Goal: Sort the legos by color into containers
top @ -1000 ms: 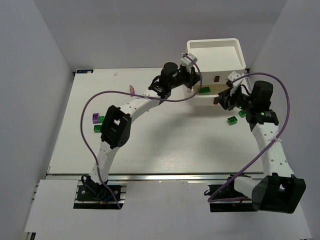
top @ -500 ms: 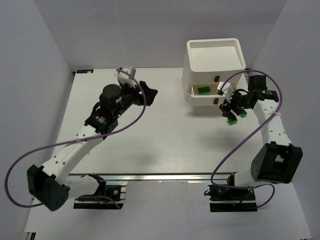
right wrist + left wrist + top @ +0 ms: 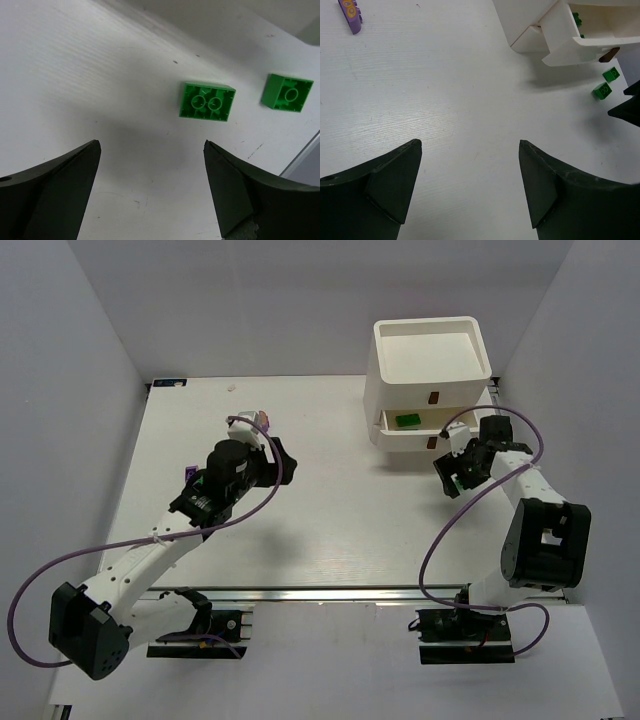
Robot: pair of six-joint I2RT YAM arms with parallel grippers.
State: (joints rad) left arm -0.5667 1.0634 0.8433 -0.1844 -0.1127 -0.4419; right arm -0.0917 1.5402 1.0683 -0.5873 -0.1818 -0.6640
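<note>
Both arms have shifted: the left arm has swung back from the drawer unit (image 3: 372,390) to the left middle of the table (image 3: 330,520), and the right arm has folded in, its gripper staying beside the unit. The right gripper (image 3: 151,143) is spread wide with nothing between its jaws, and the left gripper (image 3: 469,145) is likewise released and empty. One green brick (image 3: 406,421) lies in the open drawer (image 3: 559,42). Two more lie on the table just beside the unit: a two-hole brick (image 3: 207,101), upside down, and a smaller square brick (image 3: 287,93) next to it. The two-hole brick sits just ahead of the right jaws, a little right of their centre line, its long axis running across from finger to finger. The right arm is far nearer, while the left is well apart, closer to a purple piece (image 3: 351,12). I judge the right jaws need a short push forward and rightward, perhaps with a wrist turn to pinch the narrow width
</note>
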